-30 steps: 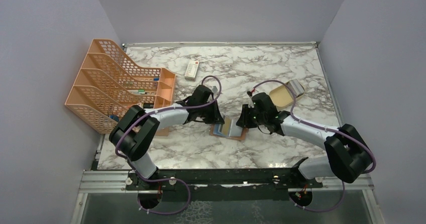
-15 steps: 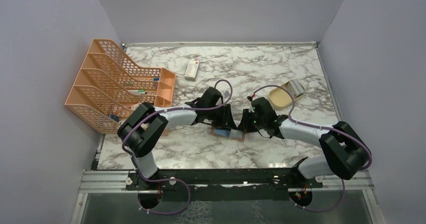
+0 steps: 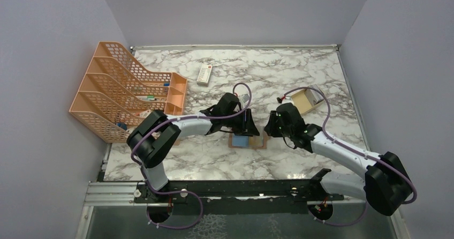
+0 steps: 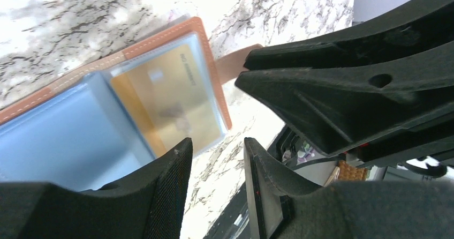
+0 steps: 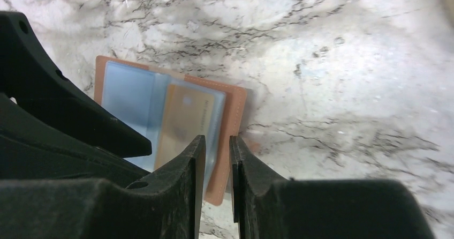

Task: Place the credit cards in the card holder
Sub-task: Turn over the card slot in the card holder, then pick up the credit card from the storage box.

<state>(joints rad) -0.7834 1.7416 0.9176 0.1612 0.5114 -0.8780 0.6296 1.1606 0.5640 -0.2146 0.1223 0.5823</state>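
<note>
The brown card holder (image 3: 247,141) lies open on the marble table. In the left wrist view it (image 4: 206,51) holds a pale blue card (image 4: 59,140) and a gold card (image 4: 166,99) in clear sleeves, with its clasp tab (image 4: 230,65) sticking out. Both cards show in the right wrist view: blue card (image 5: 126,97), gold card (image 5: 184,122). My left gripper (image 3: 247,123) (image 4: 214,150) is open and empty, just over the holder's far edge. My right gripper (image 3: 271,127) (image 5: 217,142) hovers off the holder's right edge, jaws a narrow gap apart, nothing between them.
An orange mesh file rack (image 3: 123,91) stands at the left. A white remote-like item (image 3: 204,74) lies at the back. A tan shallow box (image 3: 304,101) sits at the right behind my right arm. The two grippers are close together over the holder.
</note>
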